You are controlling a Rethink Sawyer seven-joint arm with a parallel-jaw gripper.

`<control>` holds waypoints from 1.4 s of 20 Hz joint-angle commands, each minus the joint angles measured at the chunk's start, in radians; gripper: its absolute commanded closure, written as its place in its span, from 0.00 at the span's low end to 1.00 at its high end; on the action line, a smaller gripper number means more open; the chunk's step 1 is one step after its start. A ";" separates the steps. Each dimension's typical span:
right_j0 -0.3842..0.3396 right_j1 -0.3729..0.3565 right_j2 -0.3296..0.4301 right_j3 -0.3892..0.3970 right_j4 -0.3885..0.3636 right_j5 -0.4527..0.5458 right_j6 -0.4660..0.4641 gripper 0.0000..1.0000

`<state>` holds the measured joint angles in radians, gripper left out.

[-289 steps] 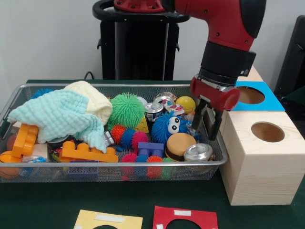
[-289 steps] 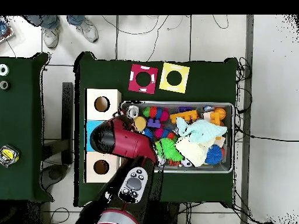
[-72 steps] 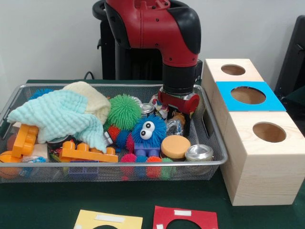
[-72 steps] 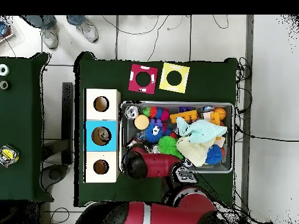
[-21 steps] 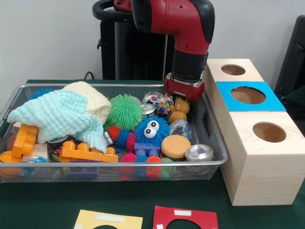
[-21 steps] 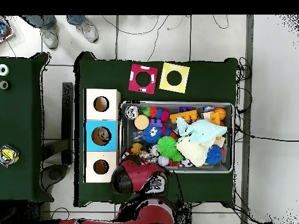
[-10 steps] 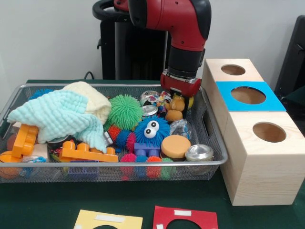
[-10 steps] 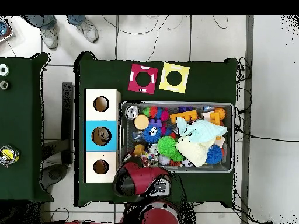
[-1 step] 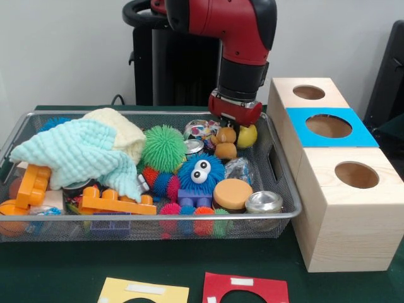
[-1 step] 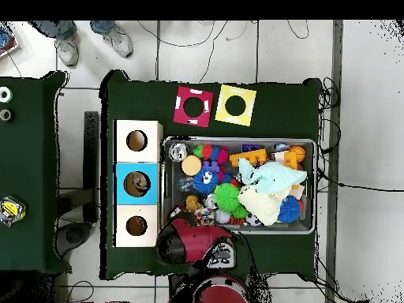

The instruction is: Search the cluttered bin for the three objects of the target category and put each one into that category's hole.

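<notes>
Claw: gripper [image 9: 228, 129] clenched on small tan plush bear [image 9: 225, 142].
Bear: down inside silver wire-mesh bin [image 9: 283, 189], at its 1 o'clock corner.
Risk: thin grip; swinging may drop it.

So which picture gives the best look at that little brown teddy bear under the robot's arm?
The front view. There the teddy bear is down in the bin under the gripper, head and body both visible. In the overhead view it is only a small tan blob beside the arm, among the other toys.
</notes>
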<state>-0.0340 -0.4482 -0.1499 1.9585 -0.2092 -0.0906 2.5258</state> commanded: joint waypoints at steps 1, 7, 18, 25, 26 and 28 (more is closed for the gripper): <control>-0.078 -0.016 0.092 0.033 -0.008 0.163 0.018 1.00; -0.120 -0.127 0.134 0.067 0.001 0.262 -0.001 1.00; -0.180 -0.175 0.184 0.026 -0.006 0.324 0.000 1.00; -0.205 -0.237 0.195 -0.037 0.020 0.444 -0.037 1.00; -0.210 -0.229 0.197 -0.052 0.021 0.443 -0.038 1.00; -0.216 -0.216 0.199 -0.084 0.024 0.448 -0.040 1.00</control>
<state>-0.2068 -0.6595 -0.0528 2.0095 -0.2102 0.2312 2.5258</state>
